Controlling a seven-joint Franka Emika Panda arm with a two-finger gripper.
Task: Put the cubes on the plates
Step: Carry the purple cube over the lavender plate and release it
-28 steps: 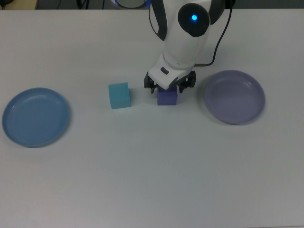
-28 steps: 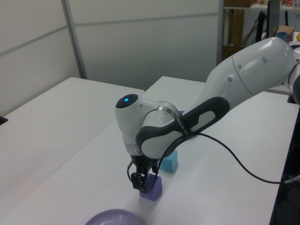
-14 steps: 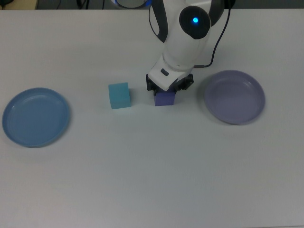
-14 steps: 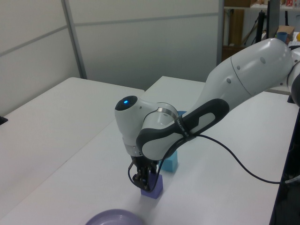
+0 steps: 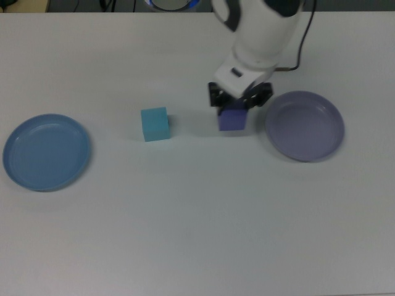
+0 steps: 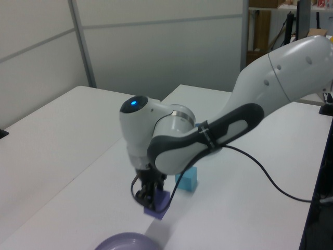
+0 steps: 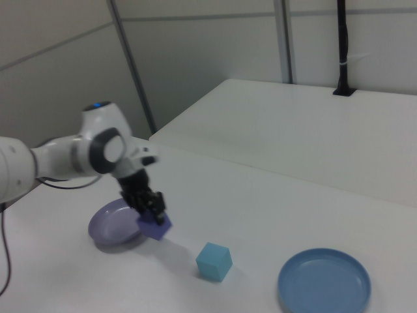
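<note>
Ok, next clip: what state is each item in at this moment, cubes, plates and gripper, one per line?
gripper: shut on the purple cube, beside the lavender plate.
purple cube: held, lifted off the table, tilted in the left view.
cyan cube: resting on the table, untouched, on no plate.
lavender plate: empty, flat on the table.
blue plate: empty, flat on the table.

The arm (image 6: pixel 270 78) has a glossy white plastic shell. Both cubes, purple (image 5: pixel 232 119) and turquoise (image 5: pixel 155 124), look matt. The plates (image 5: pixel 46 152) (image 5: pixel 305 126) are smooth plastic; the table (image 5: pixel 197 216) is matt white.
</note>
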